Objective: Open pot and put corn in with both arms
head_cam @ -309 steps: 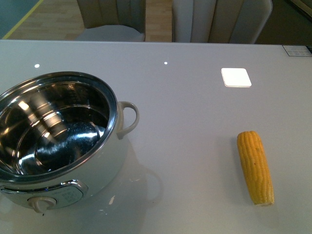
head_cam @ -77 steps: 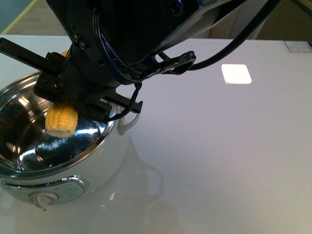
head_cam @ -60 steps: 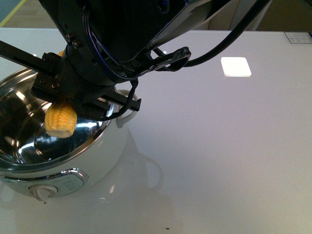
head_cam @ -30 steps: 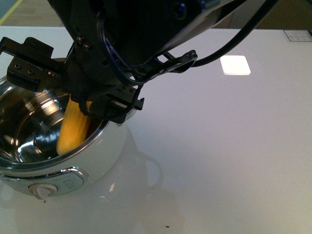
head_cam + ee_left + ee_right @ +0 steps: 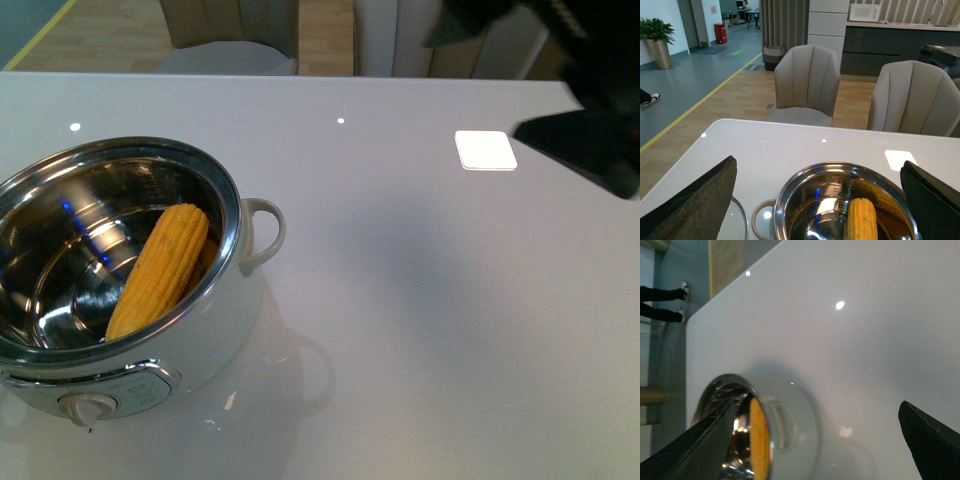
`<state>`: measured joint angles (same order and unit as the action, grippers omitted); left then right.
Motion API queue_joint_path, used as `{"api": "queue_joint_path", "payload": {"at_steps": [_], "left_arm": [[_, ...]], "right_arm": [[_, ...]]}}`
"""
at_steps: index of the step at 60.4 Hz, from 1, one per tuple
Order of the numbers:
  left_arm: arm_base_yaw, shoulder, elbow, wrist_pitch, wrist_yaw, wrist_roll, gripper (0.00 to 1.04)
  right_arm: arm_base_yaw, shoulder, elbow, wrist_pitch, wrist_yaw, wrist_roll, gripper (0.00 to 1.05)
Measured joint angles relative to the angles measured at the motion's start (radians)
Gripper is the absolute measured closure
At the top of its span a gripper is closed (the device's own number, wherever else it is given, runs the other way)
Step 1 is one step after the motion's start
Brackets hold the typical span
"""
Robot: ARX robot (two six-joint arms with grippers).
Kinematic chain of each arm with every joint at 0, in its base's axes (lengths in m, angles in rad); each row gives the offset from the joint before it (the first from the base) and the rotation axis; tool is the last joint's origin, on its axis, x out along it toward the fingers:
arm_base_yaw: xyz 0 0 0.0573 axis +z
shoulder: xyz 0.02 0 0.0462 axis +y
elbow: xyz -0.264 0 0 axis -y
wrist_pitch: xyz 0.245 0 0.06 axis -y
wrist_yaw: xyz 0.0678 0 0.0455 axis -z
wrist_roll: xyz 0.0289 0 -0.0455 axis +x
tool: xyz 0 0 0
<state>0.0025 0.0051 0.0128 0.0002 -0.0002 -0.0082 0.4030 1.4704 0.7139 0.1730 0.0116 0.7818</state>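
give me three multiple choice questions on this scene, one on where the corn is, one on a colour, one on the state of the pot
1. Where is the corn?
A. on the table beside the pot
B. inside the pot
C. on the flat white square

2. What colour is the pot's side handle?
A. white
B. black
C. red

3. What state is the pot in?
A. closed with its lid on
B. tipped on its side
C. upright with no lid on it

Answers:
1. B, the cob leans against the steel inner wall in the front view and shows inside the rim in the left wrist view.
2. A, the loop handle matches the pot's white body.
3. C, the steel interior is in plain view from above and the rim sits level.
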Motion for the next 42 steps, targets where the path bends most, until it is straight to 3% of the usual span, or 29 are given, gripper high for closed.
{"api": "queue_joint_path", "payload": {"at_steps": [12,22,26,32,42], "left_arm": [[0.000,0.000,0.000,0.000,0.000,0.000,0.07],[0.000,0.000,0.000,0.000,0.000,0.000,0.07],[0.000,0.000,0.000,0.000,0.000,0.000,0.07],[0.000,0.000,0.000,0.000,0.000,0.000,0.07],[0.000,0.000,0.000,0.000,0.000,0.000,0.07]], "right_arm": [[-0.151,-0.374,-0.198,-0.184,0.027,-0.195,0.09],[-0.203,-0.600,-0.259,-0.282,0.026,-0.277,0.09],[-0.196,-0.622,-0.339,-0.048,0.127,-0.386,0.18],[-0.219,-0.658,-0.512,0.354,0.162,-0.640,0.38],[-0.276,-0.779,-0.587,0.386,0.114,-0.753,0.75]]}}
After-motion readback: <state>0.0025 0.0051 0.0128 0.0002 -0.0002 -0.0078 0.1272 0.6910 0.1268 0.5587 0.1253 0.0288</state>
